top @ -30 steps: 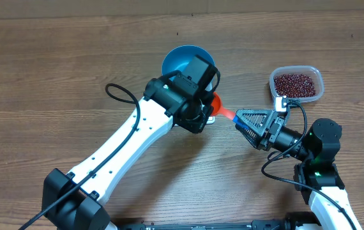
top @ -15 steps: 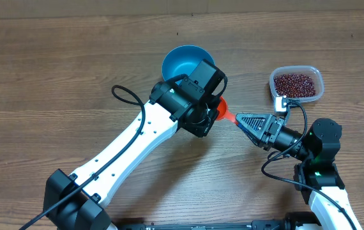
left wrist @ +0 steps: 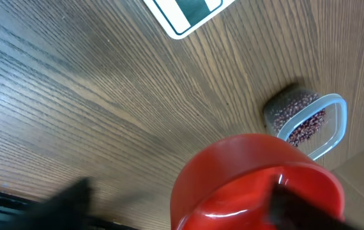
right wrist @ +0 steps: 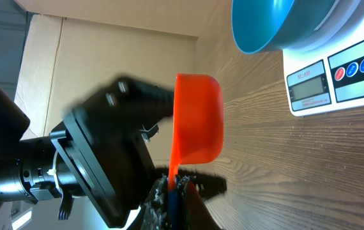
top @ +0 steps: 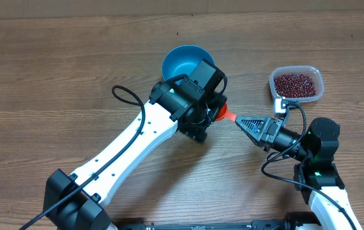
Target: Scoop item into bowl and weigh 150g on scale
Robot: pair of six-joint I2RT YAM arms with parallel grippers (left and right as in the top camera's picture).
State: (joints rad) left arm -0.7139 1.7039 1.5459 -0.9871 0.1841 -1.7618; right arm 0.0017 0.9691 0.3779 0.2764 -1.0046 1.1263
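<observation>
A red scoop (top: 220,113) hangs between my two grippers. My right gripper (top: 240,120) is shut on its handle (right wrist: 172,174). Around the scoop's cup (left wrist: 258,182) my left gripper (top: 211,115) stands open, its blurred dark fingers (left wrist: 73,195) apart on either side. The scoop cup (right wrist: 198,118) looks empty. The light-blue bowl (top: 183,61) sits on the white scale (right wrist: 335,70); in the overhead view the bowl and my left arm hide the scale. The beans (top: 295,84) lie in a clear tub (left wrist: 327,124) at the right.
The left arm's black wrist (right wrist: 105,150) sits close beside the scoop. A white flat thing with green marks (left wrist: 188,13) lies farther out in the left wrist view. Bare wooden table (top: 54,76) spreads to the left and in front.
My right gripper closed on the scoop's handle. My left gripper, shut before, has opened round the scoop's cup. The scoop has barely shifted.
</observation>
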